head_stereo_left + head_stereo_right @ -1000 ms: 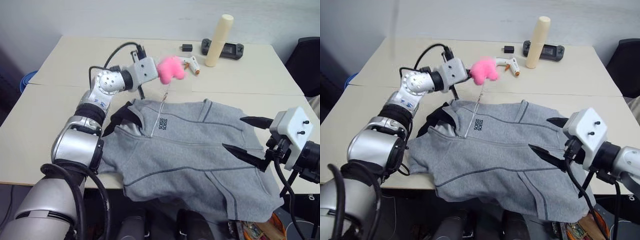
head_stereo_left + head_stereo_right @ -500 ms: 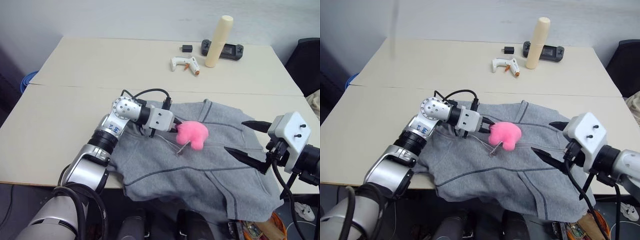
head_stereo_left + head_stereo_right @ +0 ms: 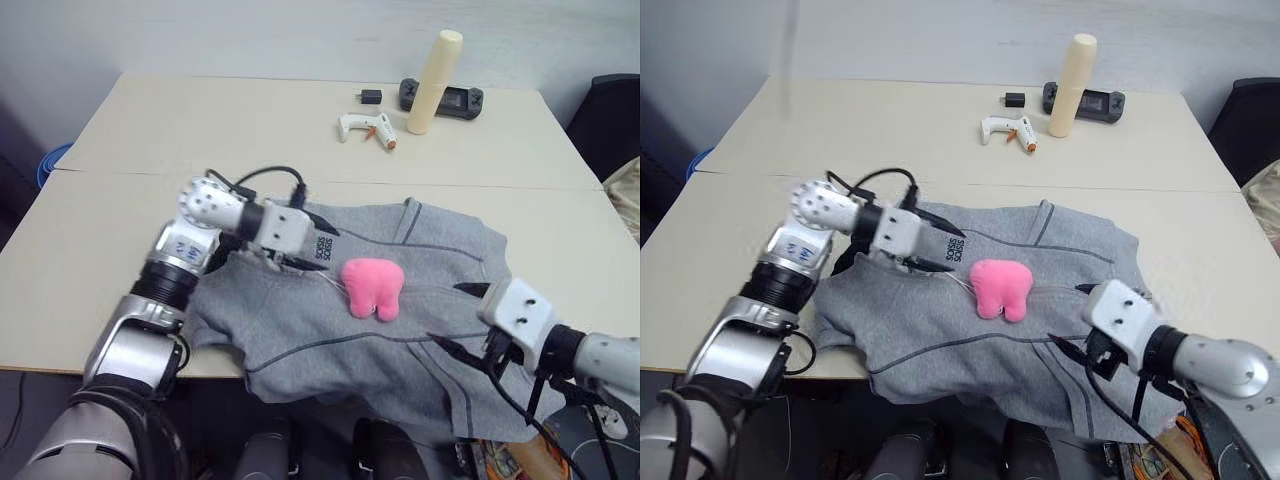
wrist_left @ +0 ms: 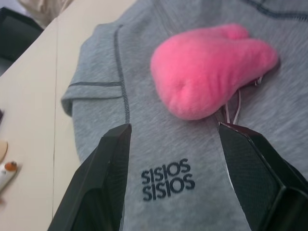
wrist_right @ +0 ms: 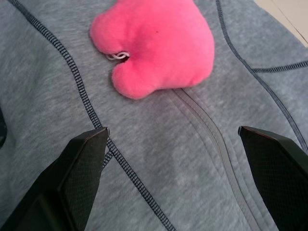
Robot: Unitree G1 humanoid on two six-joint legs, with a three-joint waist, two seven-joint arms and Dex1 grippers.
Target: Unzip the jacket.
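1. The grey jacket (image 3: 400, 300) lies spread on the near part of the table (image 3: 120, 230), its lower part hanging over the near edge.
2. The pink plush charm (image 3: 373, 287) rests on the jacket's chest, right on the zip line, with a thin cord at its edge.
3. Left claw (image 3: 318, 246) sits low over the chest logo (image 4: 167, 179), fingers spread apart, gripping nothing; the charm lies just ahead of its tips, clear of both.
4. Right claw (image 3: 462, 318) hovers over the jacket near the table's near edge, on the robot's right, fingers wide apart and empty, pointing towards the charm.
5. At the far side of the table: a white glue gun (image 3: 366, 127), a tall cream cylinder (image 3: 436, 80), a dark handheld console (image 3: 450, 98) and a small black block (image 3: 369, 97).
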